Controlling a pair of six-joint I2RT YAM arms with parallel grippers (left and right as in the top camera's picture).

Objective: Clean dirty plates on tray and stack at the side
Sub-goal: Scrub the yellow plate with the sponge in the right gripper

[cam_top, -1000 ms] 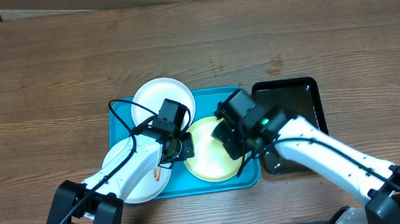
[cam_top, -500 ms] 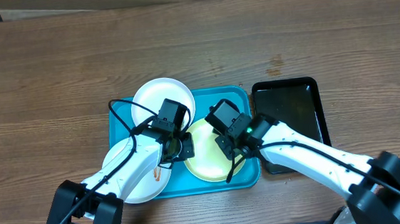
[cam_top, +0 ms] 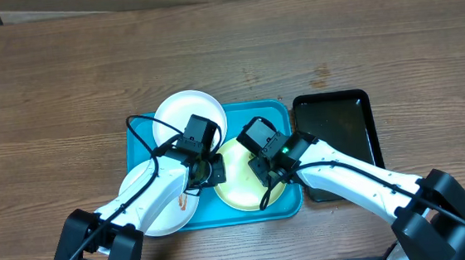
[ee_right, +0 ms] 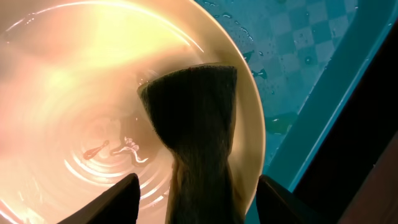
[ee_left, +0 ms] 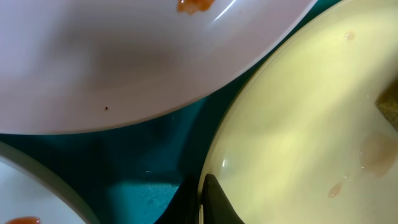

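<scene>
- Plates [cam_top: 177,109], two white and one yellow plate [cam_top: 236,192], are lying on the tray [cam_top: 274,110] beside a black tray [cam_top: 341,130].
- The right wrist view is showing a cloth [ee_right: 196,124] lying on the yellow plate between the right gripper's [ee_right: 198,186] spread fingers.
- Left gripper [cam_top: 210,169] is pinching that plate's rim, mostly cropped in its own view.

White arms [cam_top: 150,190], black claws [cam_top: 209,171], looping cables [cam_top: 137,133].

Yellow-green plate [cam_top: 238,182] wet, on turquoise tray [cam_top: 252,113]; two white plates [cam_top: 181,114] overhang its left side, nearer one [cam_top: 163,217] smeared.
</scene>
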